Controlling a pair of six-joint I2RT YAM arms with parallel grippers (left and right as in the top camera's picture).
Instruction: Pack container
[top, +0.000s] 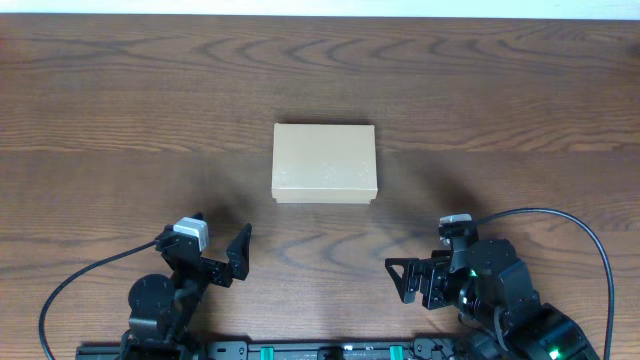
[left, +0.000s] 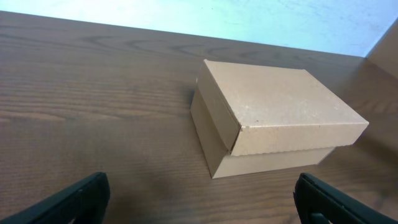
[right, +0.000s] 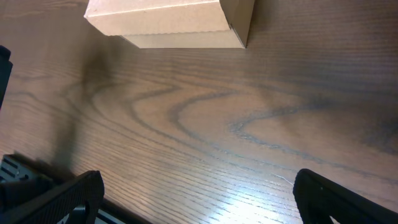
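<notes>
The container (top: 324, 163) is a single small rectangular box of plain tan cardboard. Its flap lid is shut flat over the top, and the lid's front lip hangs down over the wall that faces the arms. In the left wrist view (left: 280, 118) its sides are bare, with no print or tape showing. It sits squarely on the dark wood-grain table (top: 100, 100), one long side toward the robot.

Two grippers flank it on the near side, both well apart from it. The left gripper (top: 222, 230) is below and to the left of the box, its jaws spread wide and holding nothing. The right gripper (top: 425, 250) is below and to the right, its jaws likewise wide and empty. Two black cables run outward from the arms – one (top: 60, 290) loops by the left arm, one (top: 590, 240) arcs past the right.
</notes>
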